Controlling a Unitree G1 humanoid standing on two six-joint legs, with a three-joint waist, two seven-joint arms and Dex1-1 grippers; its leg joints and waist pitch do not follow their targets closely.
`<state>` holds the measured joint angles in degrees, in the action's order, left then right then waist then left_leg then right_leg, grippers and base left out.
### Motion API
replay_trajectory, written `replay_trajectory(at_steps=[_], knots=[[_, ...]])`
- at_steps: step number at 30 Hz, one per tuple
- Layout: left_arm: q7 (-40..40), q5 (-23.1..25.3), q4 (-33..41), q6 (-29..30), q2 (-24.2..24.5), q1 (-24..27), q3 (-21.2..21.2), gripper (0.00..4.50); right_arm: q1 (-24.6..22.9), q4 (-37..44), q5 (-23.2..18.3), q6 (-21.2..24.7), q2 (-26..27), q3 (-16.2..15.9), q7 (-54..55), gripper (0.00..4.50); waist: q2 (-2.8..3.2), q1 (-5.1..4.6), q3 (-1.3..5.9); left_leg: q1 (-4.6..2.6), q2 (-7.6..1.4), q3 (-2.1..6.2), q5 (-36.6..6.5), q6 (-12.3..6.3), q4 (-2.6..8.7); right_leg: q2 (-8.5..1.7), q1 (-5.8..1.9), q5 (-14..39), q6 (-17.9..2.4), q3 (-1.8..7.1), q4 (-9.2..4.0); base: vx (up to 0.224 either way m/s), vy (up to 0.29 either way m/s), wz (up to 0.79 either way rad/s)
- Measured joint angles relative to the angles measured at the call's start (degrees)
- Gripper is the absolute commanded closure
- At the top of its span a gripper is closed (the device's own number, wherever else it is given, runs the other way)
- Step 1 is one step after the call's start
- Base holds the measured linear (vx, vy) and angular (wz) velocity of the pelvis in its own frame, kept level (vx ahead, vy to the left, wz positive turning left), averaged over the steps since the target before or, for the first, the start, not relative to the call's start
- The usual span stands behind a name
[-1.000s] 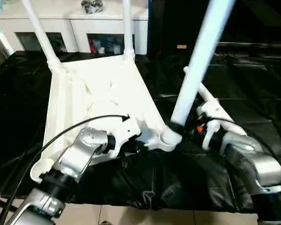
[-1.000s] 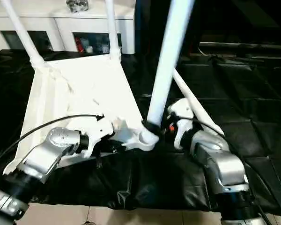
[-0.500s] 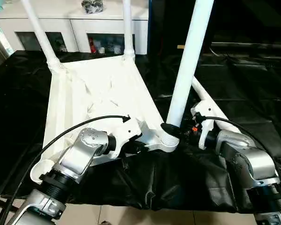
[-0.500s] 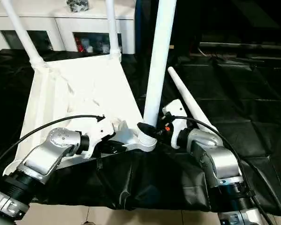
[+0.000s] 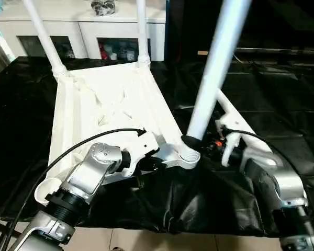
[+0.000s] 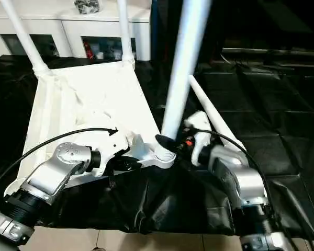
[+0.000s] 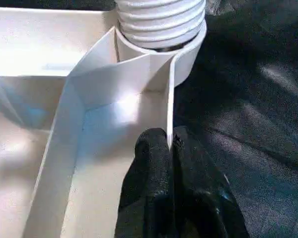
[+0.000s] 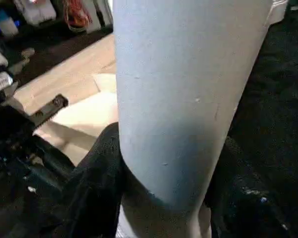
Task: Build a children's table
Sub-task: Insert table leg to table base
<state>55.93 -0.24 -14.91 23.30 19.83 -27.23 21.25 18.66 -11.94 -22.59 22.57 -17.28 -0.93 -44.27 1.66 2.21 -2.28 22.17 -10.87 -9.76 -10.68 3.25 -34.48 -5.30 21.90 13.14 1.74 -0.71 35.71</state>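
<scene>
The children's table's white tabletop (image 5: 110, 104) lies ribbed side up on the black-covered work table. Two white legs (image 5: 42, 36) (image 5: 142, 31) stand in its far corner sockets. My right gripper (image 8: 164, 198) is shut on a third leg (image 5: 212, 78), low on the tube. That leg leans to the right, and its threaded end (image 7: 161, 20) sits in the near right corner socket (image 5: 188, 157). My left gripper (image 7: 170, 148) is shut on a thin rib of the tabletop just beside that socket. A fourth leg (image 6: 209, 112) lies on the black cover behind my right wrist.
A white cabinet (image 5: 83, 26) stands behind the work table. The black cover (image 5: 199, 209) hangs in folds over the near edge, with tiled floor below. A black cable (image 5: 68, 149) loops over my left forearm.
The held leg swung from a rightward lean to slightly more upright, then tipped back to the right. My right wrist shifted with it. The left gripper kept its hold.
</scene>
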Motion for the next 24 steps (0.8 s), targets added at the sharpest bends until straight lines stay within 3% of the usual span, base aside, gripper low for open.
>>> replay_trajectory(at_steps=[7, 14, 24], knots=[[-0.1, 0.0, -0.7, 0.0, -0.4, -0.4, 0.0, 4.5, -4.0, -2.4, -2.6, -6.4, 3.7, 3.6, 0.6, 2.62, 0.05, -0.03, 0.08, -0.04, -0.03, 0.02, -0.1, 0.1, 0.0, 0.0, -0.02, 0.0, 0.0, 0.0, 0.0, 0.0, 0.0, 0.0], [-0.1, 0.0, -0.9, -0.4, -0.9, -0.4, 0.4, 4.5, -8.2, 1.3, -2.2, -9.0, 3.5, 3.5, 1.4, 2.62, 0.03, 0.47, 0.11, -0.03, -0.03, 0.04, -0.1, 0.08, 0.01, -0.01, -0.06, 0.0, 0.0, -0.02, -0.07, 0.0, 0.0, 0.0], [-0.3, 0.7, -1.6, -1.1, -0.4, -0.6, 0.4, 4.5, -4.3, 3.9, 7.4, -9.1, -0.5, -4.2, 2.6, 2.62, -0.04, -0.25, 0.2, -0.16, -0.05, 0.05, -0.2, 0.3, 0.01, -0.01, -0.13, -0.1, -0.1, 0.01, -0.02, 0.0, 0.0, 0.0]])
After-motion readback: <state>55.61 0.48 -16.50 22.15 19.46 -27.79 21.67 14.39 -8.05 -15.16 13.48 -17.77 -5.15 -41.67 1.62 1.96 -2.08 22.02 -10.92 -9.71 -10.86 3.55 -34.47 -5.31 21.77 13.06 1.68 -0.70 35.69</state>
